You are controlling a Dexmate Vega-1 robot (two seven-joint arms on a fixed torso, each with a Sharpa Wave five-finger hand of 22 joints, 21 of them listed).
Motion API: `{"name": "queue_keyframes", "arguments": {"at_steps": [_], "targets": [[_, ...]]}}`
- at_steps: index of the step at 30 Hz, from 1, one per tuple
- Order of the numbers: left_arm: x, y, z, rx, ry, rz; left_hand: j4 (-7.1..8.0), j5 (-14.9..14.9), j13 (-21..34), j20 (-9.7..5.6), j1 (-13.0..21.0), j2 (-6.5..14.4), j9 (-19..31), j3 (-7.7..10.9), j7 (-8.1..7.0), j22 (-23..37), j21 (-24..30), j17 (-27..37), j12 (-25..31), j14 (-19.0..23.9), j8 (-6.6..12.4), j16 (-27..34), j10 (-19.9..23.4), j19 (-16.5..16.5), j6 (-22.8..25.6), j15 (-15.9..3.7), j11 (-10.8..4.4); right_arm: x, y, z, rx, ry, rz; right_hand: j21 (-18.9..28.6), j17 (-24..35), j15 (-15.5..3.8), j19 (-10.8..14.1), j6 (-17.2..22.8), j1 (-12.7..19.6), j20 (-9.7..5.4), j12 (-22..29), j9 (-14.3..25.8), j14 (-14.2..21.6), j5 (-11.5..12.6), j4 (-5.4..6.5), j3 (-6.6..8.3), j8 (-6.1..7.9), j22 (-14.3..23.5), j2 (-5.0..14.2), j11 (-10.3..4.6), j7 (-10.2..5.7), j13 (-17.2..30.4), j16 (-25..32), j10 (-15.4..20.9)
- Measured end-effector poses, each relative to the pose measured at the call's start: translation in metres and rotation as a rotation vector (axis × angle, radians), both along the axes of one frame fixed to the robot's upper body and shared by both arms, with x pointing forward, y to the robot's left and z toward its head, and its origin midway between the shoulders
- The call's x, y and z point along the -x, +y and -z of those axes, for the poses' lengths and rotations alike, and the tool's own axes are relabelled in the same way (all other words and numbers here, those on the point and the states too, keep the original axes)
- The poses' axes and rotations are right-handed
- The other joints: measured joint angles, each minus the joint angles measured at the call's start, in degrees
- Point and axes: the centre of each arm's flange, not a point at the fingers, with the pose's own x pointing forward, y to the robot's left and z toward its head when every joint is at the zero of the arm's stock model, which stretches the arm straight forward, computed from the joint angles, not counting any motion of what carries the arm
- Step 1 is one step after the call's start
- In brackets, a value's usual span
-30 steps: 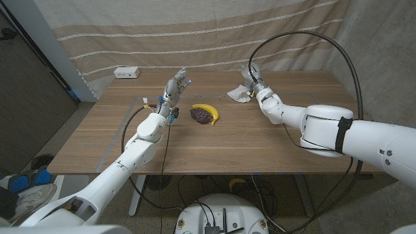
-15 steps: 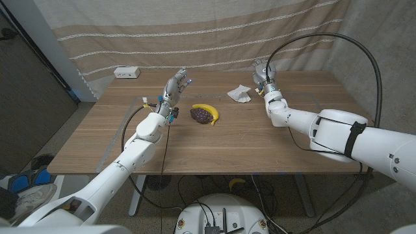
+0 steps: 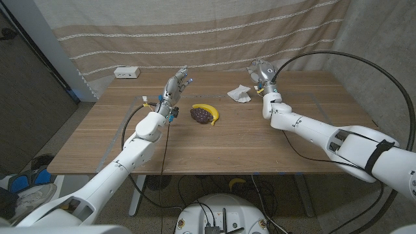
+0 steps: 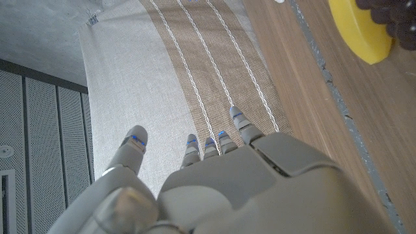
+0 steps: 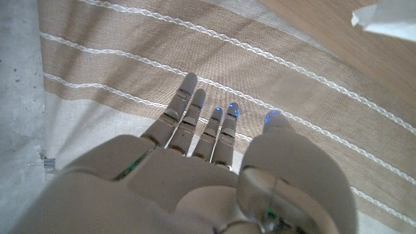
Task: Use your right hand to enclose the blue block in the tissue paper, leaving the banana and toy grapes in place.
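Striped brown curtain hangs behind the long wooden table (image 3: 214, 140). From the head view, the right hand (image 3: 262, 70) is up in the air with nothing in it, fingers loose, just beside the crumpled white tissue paper (image 3: 239, 94). No blue block can be seen; it may be inside the tissue. The curved yellow banana (image 3: 207, 109) and the dark purple toy grapes (image 3: 201, 115) touch each other, between the two hands. The left hand (image 3: 176, 85) is raised, empty, fingers apart.

Left wrist view: fingers (image 4: 138, 140) spread, banana (image 4: 361, 31) near.

Right wrist view: fingers (image 5: 186, 97) straight, tissue paper (image 5: 385, 18) off to the side.

A loose bundle might fall open if bumped, I think. A wide swing could knock the fruit.
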Motion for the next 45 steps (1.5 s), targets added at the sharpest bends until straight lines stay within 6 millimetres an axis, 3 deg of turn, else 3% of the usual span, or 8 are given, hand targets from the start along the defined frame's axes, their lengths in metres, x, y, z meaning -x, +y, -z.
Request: {"name": "queue_keyframes", "arguments": {"at_steps": [5,11,16,17,27,28,32,45], "targets": [[0.001,0.0,0.001,-0.003,0.001,0.001,0.0,0.0,0.0,0.0,0.0,0.0,0.0,0.0,0.0,0.0,0.0,0.0,0.0,0.0,0.0,0.0,0.0,0.0,0.0,0.0,0.0,0.007,0.008,-0.001,-0.077,0.048,-0.141,-0.7,-0.5,0.02,-1.1,-0.6,-3.7,0.2,0.0,0.0,-1.8,0.0,1.29,0.81,0.0,0.0,0.22,0.81,0.61,-0.4,-0.9,-0.8],[0.002,0.001,0.001,-0.007,0.003,0.004,0.0,0.0,0.0,0.0,0.0,0.0,0.0,0.0,0.0,0.0,0.0,0.0,0.0,0.2,0.0,0.0,0.0,0.0,0.0,-0.21,0.0,0.028,0.005,-0.006,-0.195,0.066,-0.319,-1.4,-1.0,0.05,-2.3,-1.2,-6.0,-0.1,-0.1,0.0,-3.5,-0.2,1.52,1.04,0.0,0.0,-0.25,1.79,1.24,-0.7,-1.4,-1.8],[0.003,0.003,0.0,-0.013,0.0,0.001,0.0,0.0,0.0,0.0,0.0,0.0,0.0,0.0,0.0,0.0,0.0,0.0,0.0,0.2,0.0,0.0,0.0,0.0,0.0,-0.21,0.0,0.029,0.015,-0.005,-0.227,0.111,-0.426,-2.0,-1.4,0.21,-2.8,-1.8,-8.1,0.31,-0.2,0.0,-4.3,-0.2,1.52,1.04,0.0,-0.2,-0.57,2.71,1.87,-1.0,-2.0,-2.2],[0.003,0.002,0.001,-0.022,0.003,0.007,0.0,0.0,0.0,0.0,0.0,0.0,0.0,0.0,0.0,0.0,0.0,0.0,0.0,0.2,0.0,0.0,0.0,0.0,0.0,-0.21,0.0,0.044,-0.004,-0.003,-0.294,0.087,-0.456,-2.0,-1.5,0.02,-2.8,-1.9,-8.1,0.32,-0.2,0.0,-4.5,-0.2,1.52,1.04,0.0,-0.2,-0.57,2.78,1.96,-1.2,-2.1,-2.2],[0.005,0.009,0.0,-0.042,0.003,0.005,0.0,0.0,0.0,0.0,0.0,0.0,0.0,0.0,0.0,0.0,0.0,0.0,0.0,0.2,0.0,0.0,0.2,0.0,0.0,-0.21,-0.21,0.064,-0.018,0.003,-0.426,0.123,-0.625,-2.7,-2.1,0.13,-3.0,-2.6,-10.4,0.5,-0.2,-0.3,-5.4,-0.2,1.52,1.04,-0.43,-0.3,-1.06,3.46,2.69,-1.5,-2.5,-2.9],[0.006,0.01,0.0,-0.044,0.004,0.011,0.0,0.0,0.0,0.0,0.0,0.0,0.0,0.0,0.0,0.0,0.0,0.0,0.0,0.3,0.0,0.0,0.2,0.0,0.0,-0.07,-0.21,0.08,-0.037,0.008,-0.456,0.106,-0.637,-2.9,-2.1,0.13,-3.0,-2.6,-10.6,0.5,-0.2,-0.3,-5.4,-0.2,1.52,1.04,-0.43,-0.3,-1.32,3.46,2.69,-1.5,-2.5,-2.9],[0.007,0.015,0.001,-0.049,0.007,0.009,0.0,0.0,0.0,0.0,0.0,0.0,0.0,0.0,0.0,0.0,0.0,0.0,0.0,0.6,0.0,0.0,0.5,0.0,0.0,-0.21,0.11,0.094,-0.056,0.014,-0.514,0.111,-0.681,-2.9,-2.3,0.27,-3.5,-2.9,-10.6,0.6,-0.2,-0.3,-5.7,-0.2,1.52,1.04,-0.43,-0.3,-1.32,3.46,2.9,-1.5,-2.5,-2.9],[0.016,0.031,0.006,-0.064,0.012,0.01,0.0,0.0,0.0,-0.31,-0.6,-0.2,0.0,0.0,-0.31,0.0,0.0,0.1,0.0,0.6,0.0,0.0,0.8,0.3,0.3,-0.21,-0.2,0.123,-0.098,0.035,-0.67,0.134,-0.806,-3.8,-3.4,0.34,-3.9,-3.5,-12.2,0.65,-0.2,-0.3,-6.2,-0.2,1.34,1.2,-0.43,-0.3,-1.53,4.08,3.91,-2.0,-3.0,-3.5]]}}
